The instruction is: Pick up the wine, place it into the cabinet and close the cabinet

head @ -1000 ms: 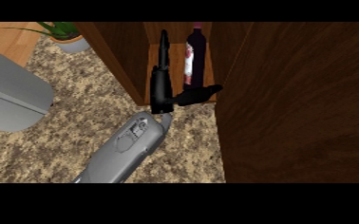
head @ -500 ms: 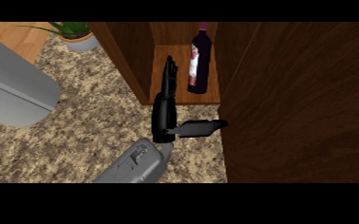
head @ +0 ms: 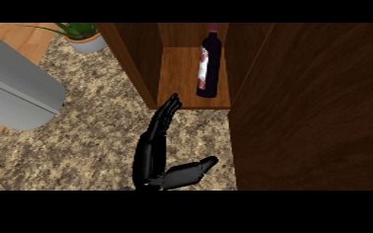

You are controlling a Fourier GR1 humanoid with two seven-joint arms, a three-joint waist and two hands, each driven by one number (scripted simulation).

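Wine bottle: upright inside cabinet, on its wooden shelf, toward front right; dark glass, red-white label.
Cabinet door: open, dark wood, fills view's right side.
Hand: only 1 in view, which side cannot tell; fingers straight, spread narrow, pointing at cabinet front edge; thumb out to right; holds nothing, apart from bottle.
Counter: speckled granite.
Plant pot: top left, beside cabinet.
Grey appliance: far left.
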